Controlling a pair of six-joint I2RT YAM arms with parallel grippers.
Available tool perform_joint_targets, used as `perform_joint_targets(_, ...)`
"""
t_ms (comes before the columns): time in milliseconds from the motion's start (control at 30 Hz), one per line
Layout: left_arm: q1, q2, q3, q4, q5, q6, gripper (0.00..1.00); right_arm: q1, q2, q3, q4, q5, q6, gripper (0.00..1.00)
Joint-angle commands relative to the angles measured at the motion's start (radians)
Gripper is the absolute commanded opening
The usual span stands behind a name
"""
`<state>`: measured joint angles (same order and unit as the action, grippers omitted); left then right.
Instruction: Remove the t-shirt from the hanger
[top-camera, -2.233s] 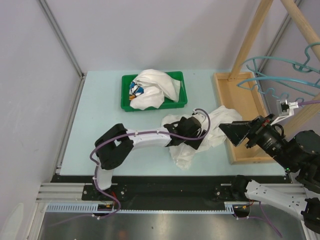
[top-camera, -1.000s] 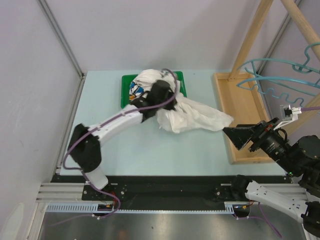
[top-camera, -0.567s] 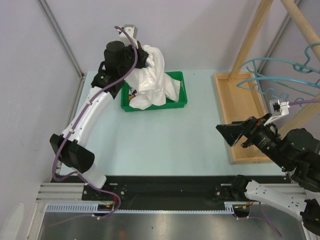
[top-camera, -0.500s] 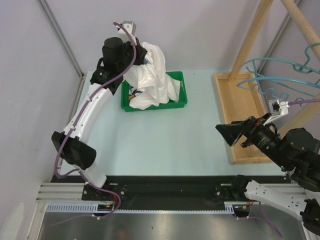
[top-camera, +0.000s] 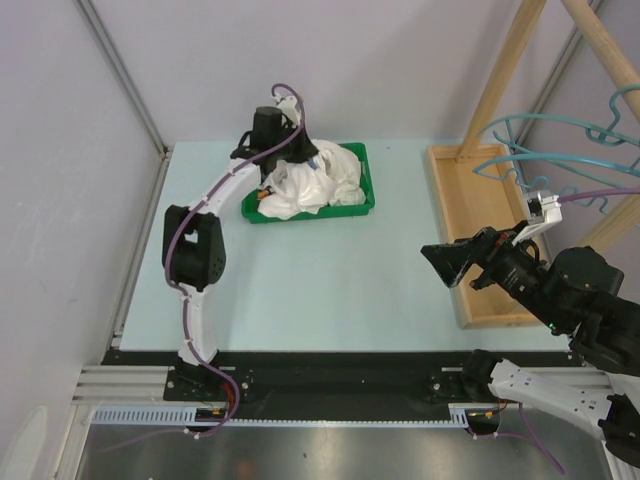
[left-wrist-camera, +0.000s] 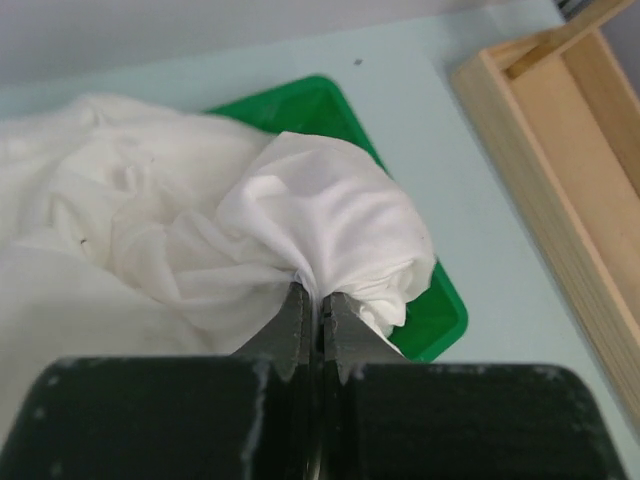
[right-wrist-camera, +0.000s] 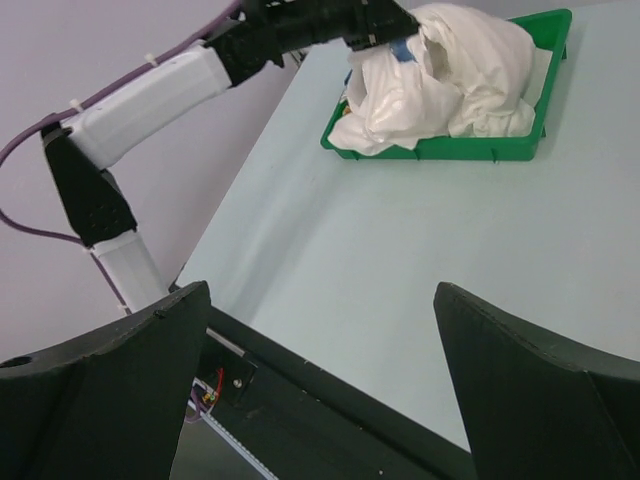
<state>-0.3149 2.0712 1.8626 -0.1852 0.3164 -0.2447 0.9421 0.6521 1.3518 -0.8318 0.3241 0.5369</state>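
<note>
Left wrist cam is giving the clearest look right now: the left gripper (left-wrist-camera: 318, 315) is pinching a bunched fold of the white t-shirt (left-wrist-camera: 330, 215), with its jaws squeezed almost together and cloth bulging out past them. The shirt is sitting in the green tray (left-wrist-camera: 440, 312) at the far side of the table (top-camera: 330, 280). It's heaped up and riding over the rim in places, well apart from the teal hangers (top-camera: 505, 160) on the wooden rack (top-camera: 506, 75) off to the right. So to me it's looking like it's off the hanger and mostly just needs letting go.

Right gripper (right-wrist-camera: 322, 290) is hanging over the near right part of the table, jaws spread wide and nothing between them.

Handling-wise, I'm guessing this thing is light and totally floppy, thin cotton that's draping and wrinkling wherever it lands. There's no stiffness, so pushing it isn't going to do much, and a pinch is only lifting whatever fold you've got while the rest trails. It's not looking fragile or slippery. Grabbing a thick gathered fold like the one being held, or the collar or a shoulder seam, is probably the safest bet.

Stuff I'm struggling to make out:
- The pile might be more than one garment, and I'm not able to tell where one ends.
- A bit of blue print (right-wrist-camera: 402, 48) is peeking out, but the collar and sleeves are buried.
- The hangers and rack are getting cut off at the frame edge.
- In the top view the left fingertips are hiding behind the wrist and cloth.
</note>
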Motion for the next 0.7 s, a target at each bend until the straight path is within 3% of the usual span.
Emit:
perform_joint_targets(0,0.007,0.061,-0.041,0.063,-0.081,-0.189,0.0,-0.003,0.003,0.007,0.033,0.003,-0.014,1.0)
perform_joint_targets(200,0.049,0.056,-0.233,0.165,-0.158,-0.346,0.0,-0.003,0.004,-0.02,0.048,-0.013,-0.002,1.0)
perform_joint_targets(367,0.088,0.09,-0.217,0.141,-0.125,-0.335,0.02,-0.003,0.007,-0.065,0.091,-0.039,0.008,1.0)
perform_joint_targets(533,0.088,0.034,-0.221,0.138,-0.096,-0.292,0.31,-0.005,0.026,-0.115,0.132,-0.068,0.014,1.0)
perform_joint_targets(633,0.088,-0.026,-0.217,0.118,-0.092,-0.28,0.56,-0.003,0.03,-0.143,0.161,-0.083,0.012,1.0)
perform_joint_targets(667,0.088,-0.039,-0.195,0.101,-0.092,-0.277,0.6,-0.003,0.032,-0.149,0.172,-0.086,0.015,0.99)
